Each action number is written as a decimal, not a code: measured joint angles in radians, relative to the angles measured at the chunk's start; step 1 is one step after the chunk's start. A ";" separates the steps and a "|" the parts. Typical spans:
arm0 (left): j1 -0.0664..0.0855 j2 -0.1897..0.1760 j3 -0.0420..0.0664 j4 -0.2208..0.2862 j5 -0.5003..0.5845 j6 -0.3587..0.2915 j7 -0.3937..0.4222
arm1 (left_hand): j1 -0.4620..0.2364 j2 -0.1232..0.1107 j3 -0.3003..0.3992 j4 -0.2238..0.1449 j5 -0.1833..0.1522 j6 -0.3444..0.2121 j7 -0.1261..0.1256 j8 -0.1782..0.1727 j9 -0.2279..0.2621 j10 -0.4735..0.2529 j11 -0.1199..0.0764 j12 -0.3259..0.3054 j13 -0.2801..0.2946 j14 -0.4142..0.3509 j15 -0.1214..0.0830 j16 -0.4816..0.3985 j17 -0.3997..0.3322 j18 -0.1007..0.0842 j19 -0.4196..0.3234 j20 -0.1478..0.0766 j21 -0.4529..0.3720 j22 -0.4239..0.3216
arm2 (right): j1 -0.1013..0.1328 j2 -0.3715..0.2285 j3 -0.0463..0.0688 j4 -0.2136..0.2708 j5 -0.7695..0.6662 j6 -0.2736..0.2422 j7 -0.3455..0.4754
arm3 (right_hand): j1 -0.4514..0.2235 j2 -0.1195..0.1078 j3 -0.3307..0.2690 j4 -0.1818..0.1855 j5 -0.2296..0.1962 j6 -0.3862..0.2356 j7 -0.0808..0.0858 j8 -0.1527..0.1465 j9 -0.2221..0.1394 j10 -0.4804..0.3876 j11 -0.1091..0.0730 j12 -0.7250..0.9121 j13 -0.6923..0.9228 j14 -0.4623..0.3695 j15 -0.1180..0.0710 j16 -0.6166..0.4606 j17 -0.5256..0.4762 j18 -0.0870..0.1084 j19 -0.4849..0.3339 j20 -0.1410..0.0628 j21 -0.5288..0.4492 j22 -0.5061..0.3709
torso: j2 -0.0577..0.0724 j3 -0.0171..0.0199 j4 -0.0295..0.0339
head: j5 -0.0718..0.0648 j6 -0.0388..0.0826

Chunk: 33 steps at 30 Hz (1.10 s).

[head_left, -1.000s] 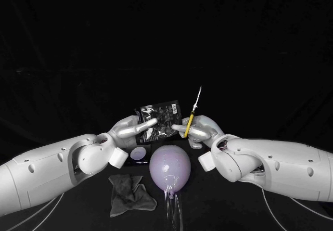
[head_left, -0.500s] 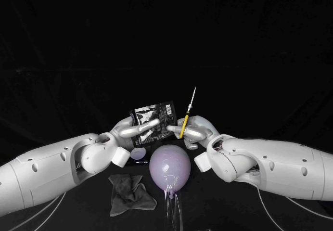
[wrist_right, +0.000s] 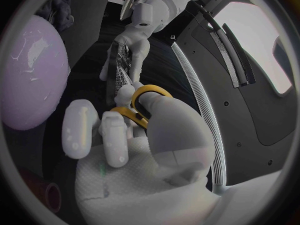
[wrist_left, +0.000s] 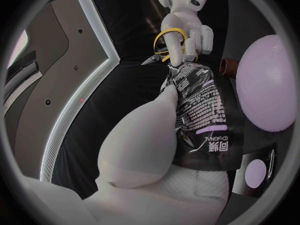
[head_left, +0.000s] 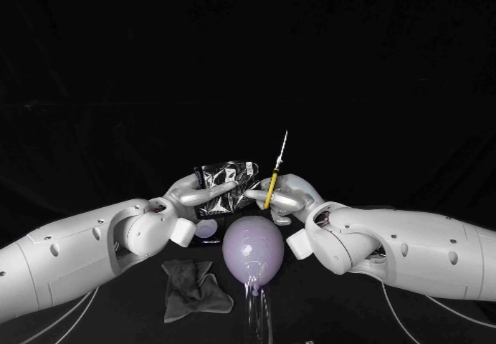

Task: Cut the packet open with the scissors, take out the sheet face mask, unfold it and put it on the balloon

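We are closing our hands together just beyond the balloon (head_left: 253, 249), the left hand (head_left: 196, 195) gripping the now-buckling packet (head_left: 226, 185) and the right hand (head_left: 284, 197) holding the scissors (head_left: 275, 175) upright beside it, the blades clear of the bent foil.

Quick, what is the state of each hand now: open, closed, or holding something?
Left hand: holding the packet.
Right hand: holding the scissors, blades pointing up.

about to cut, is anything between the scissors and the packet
The right hand's fingertips stand between them. The right hand holds the scissors close beside the packet, and the left hand grips the packet from the other side.
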 measured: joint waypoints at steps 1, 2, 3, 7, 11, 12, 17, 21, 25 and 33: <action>0.000 0.001 0.000 0.001 -0.002 -0.006 -0.001 | -0.004 -0.003 0.011 0.003 0.000 0.006 -0.003 0.002 0.000 0.020 -0.006 0.006 0.002 0.019 -0.008 0.011 0.006 0.000 0.015 -0.008 0.012 0.005 | 0.000 0.000 0.000 -0.001 0.002 0.001 0.000 | 0.000 0.000 0.004 -0.004 0.000 -0.002 0.002 0.000 0.000 0.000 0.000 0.000 0.000 0.000 0.000 -0.004 0.000 0.008 -0.010 0.001 -0.016 0.000 | 0.000 0.0000 0.0000 | 0.000 0.000; 0.000 0.001 0.000 0.001 -0.004 -0.010 -0.002 | -0.005 -0.004 0.013 0.005 0.000 0.007 -0.004 0.003 0.000 0.024 -0.006 0.008 0.003 0.024 -0.010 0.015 0.007 0.000 0.019 -0.010 0.015 0.007 | 0.000 -0.001 0.000 -0.002 0.003 0.002 0.001 | 0.000 0.000 0.004 -0.004 0.000 -0.003 0.003 0.000 0.000 0.000 0.000 0.000 0.000 0.000 0.000 -0.007 0.000 0.011 -0.014 0.001 -0.022 0.000 | 0.000 0.0000 0.0000 | 0.000 0.000; 0.000 0.002 0.000 0.002 -0.007 -0.017 -0.002 | -0.016 -0.015 0.031 0.009 0.002 0.015 -0.011 0.003 0.000 0.051 -0.013 0.017 0.005 0.048 -0.020 0.031 0.017 0.000 0.038 -0.021 0.032 0.015 | 0.000 -0.002 0.000 -0.003 0.006 0.004 0.002 | 0.000 0.000 0.006 -0.005 0.000 -0.024 0.010 -0.001 0.000 0.000 0.000 0.000 0.000 0.000 0.000 -0.032 0.000 0.026 -0.050 0.005 -0.078 0.000 | 0.000 0.0000 -0.0001 | 0.001 0.000; 0.000 0.005 0.001 0.004 -0.015 -0.037 -0.003 | -0.038 -0.034 0.069 0.019 0.003 0.023 -0.019 0.007 0.000 0.075 -0.018 0.026 0.008 0.067 -0.035 0.056 0.035 0.000 0.053 -0.036 0.059 0.029 | -0.001 -0.008 -0.001 -0.006 0.018 0.011 0.005 | -0.026 -0.026 -0.002 0.014 0.010 -0.082 0.032 -0.044 0.079 0.000 0.000 0.000 -0.048 -0.002 0.009 -0.108 0.000 0.047 -0.134 0.013 -0.212 0.000 | 0.000 0.0000 -0.0001 | 0.001 0.001; 0.000 0.006 0.001 -0.001 -0.018 -0.062 -0.003 | -0.058 -0.049 0.111 0.018 0.003 0.023 -0.020 0.012 0.000 0.078 -0.019 0.026 0.007 0.068 -0.036 0.068 0.048 0.000 0.054 -0.037 0.074 0.039 | -0.001 -0.030 -0.001 -0.010 0.031 0.017 0.010 | -0.054 -0.093 -0.018 0.020 0.007 -0.121 0.056 -0.100 0.053 -0.050 0.004 -0.011 -0.386 -0.045 0.043 -0.257 -0.125 0.090 -0.284 0.036 -0.434 -0.074 | 0.001 0.0001 -0.0006 | 0.002 0.001; 0.000 0.008 0.000 -0.002 -0.018 -0.067 -0.003 | -0.058 -0.049 0.114 0.018 0.003 0.023 -0.020 0.012 0.000 0.080 -0.020 0.026 0.006 0.068 -0.036 0.068 0.049 -0.001 0.054 -0.037 0.076 0.040 | -0.001 -0.037 -0.001 -0.010 0.034 0.018 0.012 | -0.056 -0.111 -0.019 0.018 0.007 -0.133 0.065 -0.108 0.048 -0.069 0.010 -0.046 -0.432 -0.060 0.048 -0.269 -0.140 0.091 -0.300 0.039 -0.459 -0.088 | 0.001 0.0001 -0.0007 | 0.002 0.002; 0.000 0.023 0.000 -0.008 -0.014 -0.086 0.000 | -0.086 -0.078 0.179 0.011 0.003 0.023 -0.020 0.018 0.000 0.089 -0.022 0.026 0.002 0.061 -0.035 0.083 0.068 -0.001 0.037 -0.043 0.099 0.055 | -0.003 -0.093 -0.001 0.010 0.046 0.030 0.019 | -0.047 -0.168 0.011 0.020 0.007 -0.104 0.083 -0.142 0.019 -0.022 0.022 -0.302 -0.716 -0.072 0.054 -0.279 -0.166 0.091 -0.315 0.056 -0.518 -0.127 | 0.000 0.0002 -0.0016 | -0.006 0.004; 0.001 0.040 0.002 -0.019 -0.009 -0.091 0.002 | -0.096 -0.079 0.191 0.009 0.003 0.023 -0.020 0.020 0.000 0.090 -0.023 0.025 0.002 0.059 -0.035 0.086 0.072 -0.001 0.037 -0.043 0.104 0.059 | -0.012 -0.142 -0.005 0.036 0.051 0.043 0.022 | -0.055 -0.189 0.013 0.023 0.007 -0.096 0.086 -0.154 0.010 -0.021 0.025 -0.366 -0.789 -0.079 0.061 -0.285 -0.175 0.100 -0.319 0.063 -0.540 -0.139 | 0.000 0.0015 -0.0032 | -0.013 0.003; 0.002 0.067 0.002 -0.036 -0.004 -0.090 0.004 | -0.104 -0.082 0.198 0.005 0.003 0.023 -0.020 0.021 0.000 0.090 -0.023 0.021 0.002 0.059 -0.035 0.087 0.072 -0.001 0.037 -0.043 0.108 0.060 | -0.029 -0.191 -0.010 0.069 0.053 0.060 0.023 | -0.064 -0.217 0.006 0.030 0.007 -0.089 0.093 -0.169 0.001 -0.030 0.044 -0.413 -0.846 -0.077 0.073 -0.287 -0.181 0.106 -0.326 0.070 -0.555 -0.149 | -0.002 0.0034 -0.0047 | -0.021 -0.001; 0.003 0.146 0.003 -0.096 -0.002 -0.072 0.001 | -0.130 -0.095 0.227 0.001 0.003 0.015 -0.027 0.038 0.000 0.094 -0.028 0.013 0.000 0.072 -0.043 0.094 0.084 -0.007 0.043 -0.048 0.131 0.070 | -0.119 -0.279 -0.018 0.157 0.048 0.091 0.018 | -0.064 -0.227 -0.009 0.045 0.022 -0.076 0.095 -0.191 -0.018 0.027 0.049 -0.440 -0.924 -0.058 0.070 -0.258 -0.155 0.105 -0.302 0.071 -0.542 -0.145 | -0.006 0.0108 -0.0120 | -0.041 -0.021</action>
